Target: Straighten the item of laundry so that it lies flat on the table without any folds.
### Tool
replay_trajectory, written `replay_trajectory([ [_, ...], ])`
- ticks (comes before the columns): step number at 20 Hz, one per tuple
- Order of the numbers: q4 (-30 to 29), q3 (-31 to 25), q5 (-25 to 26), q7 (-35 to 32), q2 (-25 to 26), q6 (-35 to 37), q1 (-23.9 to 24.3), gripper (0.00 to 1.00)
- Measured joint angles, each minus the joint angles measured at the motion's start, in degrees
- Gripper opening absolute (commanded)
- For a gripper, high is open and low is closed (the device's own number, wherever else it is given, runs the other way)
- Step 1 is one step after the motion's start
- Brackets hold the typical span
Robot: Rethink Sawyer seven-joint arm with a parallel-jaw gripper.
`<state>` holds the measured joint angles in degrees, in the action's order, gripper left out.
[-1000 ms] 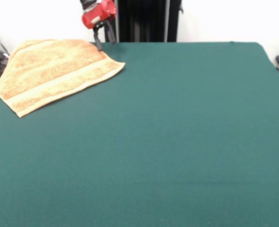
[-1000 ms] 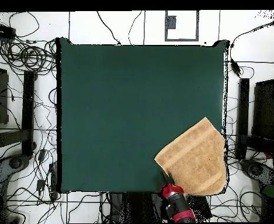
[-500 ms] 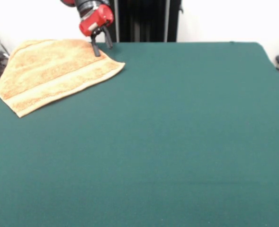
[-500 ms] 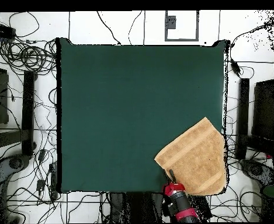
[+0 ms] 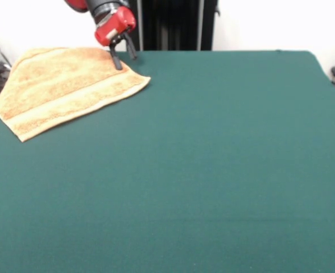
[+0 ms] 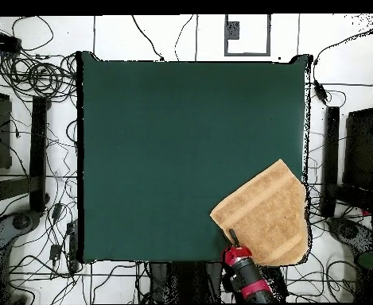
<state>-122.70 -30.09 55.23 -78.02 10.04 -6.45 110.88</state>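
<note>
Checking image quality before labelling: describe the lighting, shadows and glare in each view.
Front view: even, soft light; the table shows no glare, the towel casts almost no shadow, and the white wall behind is washed out. The gripper is fairly crisp. Overhead view: flat light, the table uniformly dark, the floor around it very bright, the towel clearly outlined.

The red and black arm [image 5: 93,7] reached down at a slant from the upper left of the front view, ending in a red wrist. Its pincer [image 5: 124,57] pointed downward with two dark fingers [image 5: 115,59] spread apart. From overhead, the pincer [image 6: 233,237] showed ahead of the red wrist.
</note>
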Motion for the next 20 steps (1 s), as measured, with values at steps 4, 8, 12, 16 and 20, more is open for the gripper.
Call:
replay_trajectory([
  [4,-0.22,-0.22,0.02,0.00,-1.95,0.02,-2.29,1.00],
  [8,-0.28,-0.26,0.02,0.00,-2.61,-0.01,-3.15,1.00],
  [12,-0.52,-0.17,-0.72,0.00,-4.45,-0.08,-5.54,1.00],
  [16,-1.41,0.64,-4.50,0.01,-9.24,-0.47,-11.54,1.00],
  [20,-2.56,2.32,-9.58,0.00,-15.79,-0.71,-19.51,1.00],
])
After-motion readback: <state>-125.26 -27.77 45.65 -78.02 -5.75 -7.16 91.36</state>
